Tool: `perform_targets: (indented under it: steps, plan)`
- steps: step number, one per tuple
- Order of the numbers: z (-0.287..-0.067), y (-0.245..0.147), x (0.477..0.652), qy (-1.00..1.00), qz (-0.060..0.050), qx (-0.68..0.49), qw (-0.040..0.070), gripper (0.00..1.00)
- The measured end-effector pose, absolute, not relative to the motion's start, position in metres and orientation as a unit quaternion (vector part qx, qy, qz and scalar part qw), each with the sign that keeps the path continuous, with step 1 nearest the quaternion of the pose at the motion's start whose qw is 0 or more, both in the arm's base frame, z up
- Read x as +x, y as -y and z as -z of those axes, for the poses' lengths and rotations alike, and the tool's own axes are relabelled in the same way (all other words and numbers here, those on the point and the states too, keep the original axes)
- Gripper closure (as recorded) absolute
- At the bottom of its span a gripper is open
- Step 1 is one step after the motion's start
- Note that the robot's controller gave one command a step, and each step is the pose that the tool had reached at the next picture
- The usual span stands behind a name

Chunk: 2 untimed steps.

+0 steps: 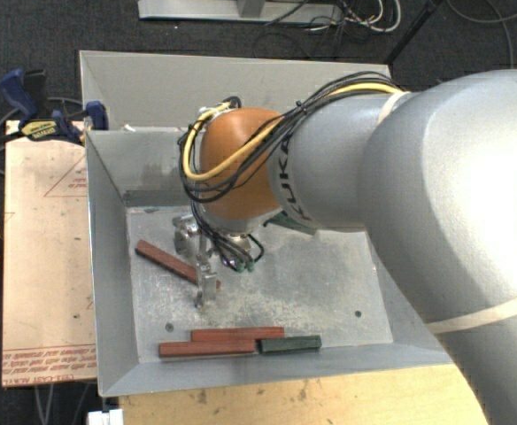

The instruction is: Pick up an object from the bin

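Camera view: gripper (205, 296) prob at reddish bar's (164, 260) end

The grey bin (108, 237) holds three red-brown sticks (164, 260) (237, 333) (205, 350) and a dark-green stick (289, 344).

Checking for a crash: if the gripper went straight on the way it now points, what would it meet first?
Most likely the bare floor of the bin, since the gripper points down just beside the right end of the slanted reddish-brown stick. It could clip that end instead; depth is unclear here.
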<state>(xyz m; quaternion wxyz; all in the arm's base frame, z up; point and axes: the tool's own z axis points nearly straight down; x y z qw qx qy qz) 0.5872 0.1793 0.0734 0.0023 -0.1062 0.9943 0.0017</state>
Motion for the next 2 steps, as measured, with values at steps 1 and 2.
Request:
perform_targets:
  steps: [1, 2]
  plan:
    - [-0.073, -0.178, 0.587, -0.994, -0.001, -0.105, 0.001, 1.00]
    - [-0.210, -0.181, 0.635, -0.972, -0.001, -0.235, 0.006, 1.00]
